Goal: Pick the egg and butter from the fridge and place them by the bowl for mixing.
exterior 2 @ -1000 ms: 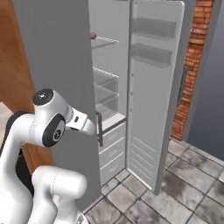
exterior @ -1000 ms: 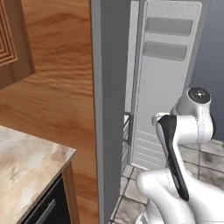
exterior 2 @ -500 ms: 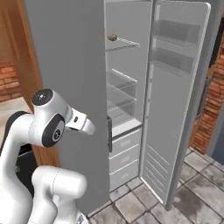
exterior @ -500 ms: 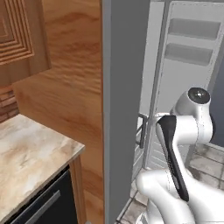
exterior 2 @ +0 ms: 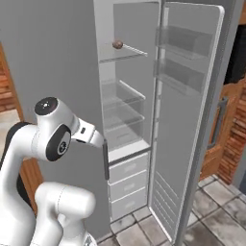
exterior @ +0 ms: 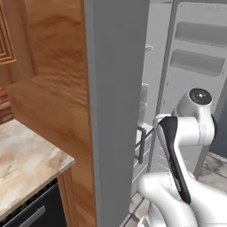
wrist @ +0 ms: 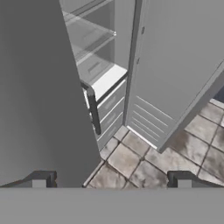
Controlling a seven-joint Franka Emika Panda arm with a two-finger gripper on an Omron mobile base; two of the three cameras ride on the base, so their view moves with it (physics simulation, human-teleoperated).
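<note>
The fridge stands with its right door swung open, showing a white inside with clear glass shelves. The small brown egg lies on the top shelf. In the hand view my gripper is open, its fingertips wide apart with nothing between them. It looks down past the grey closed door and its dark handle at the lower shelves and the floor. The butter and the bowl are out of view.
A wooden cabinet side and a marble counter lie left of the fridge. White drawers fill the fridge's bottom. The open door carries shelves. Grey floor tiles lie in front, a brick wall to the right.
The whole picture has shifted: the base has driven, bringing the fridge's open inside and the egg closer and more to the middle. The arm keeps its pose and the gripper stays open.
</note>
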